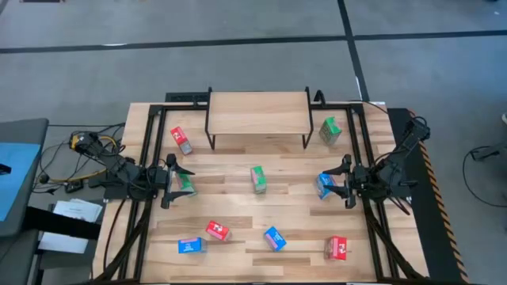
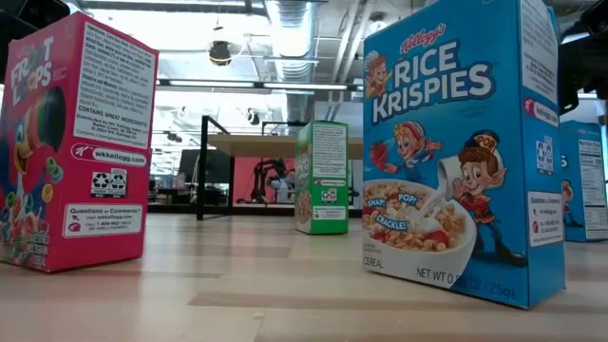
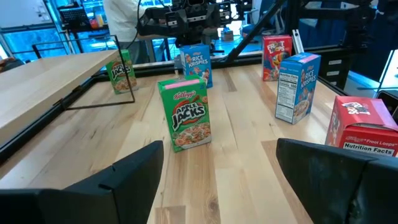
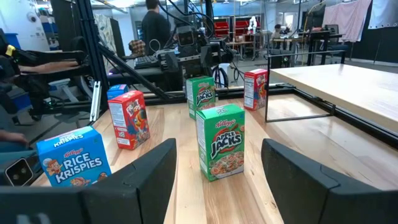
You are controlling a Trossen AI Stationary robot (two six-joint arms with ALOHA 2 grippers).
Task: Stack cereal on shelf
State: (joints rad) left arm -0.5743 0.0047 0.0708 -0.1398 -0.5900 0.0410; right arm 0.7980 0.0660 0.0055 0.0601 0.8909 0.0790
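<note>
The shelf [image 1: 257, 113] stands at the table's far middle with nothing on its board. Small cereal boxes stand scattered on the tabletop. My left gripper [image 1: 169, 184] is open at the left side, just over a green box [image 1: 185, 184], which also shows under it in the right wrist view [image 4: 200, 93]. My right gripper [image 1: 347, 182] is open at the right side, by a blue box [image 1: 325, 186] that shows under it in the left wrist view [image 3: 198, 62]. Neither wrist view shows anything held between its own fingers. Another green box [image 1: 257, 179] stands midway between the two grippers.
A red box [image 1: 181, 140] stands left of the shelf and a green one [image 1: 330, 131] right of it. Along the near edge stand a blue box [image 1: 190, 245], a red box [image 1: 217, 230], a blue box [image 1: 275, 238] and a red box [image 1: 337, 248]. A person [image 4: 152, 25] is beyond the table.
</note>
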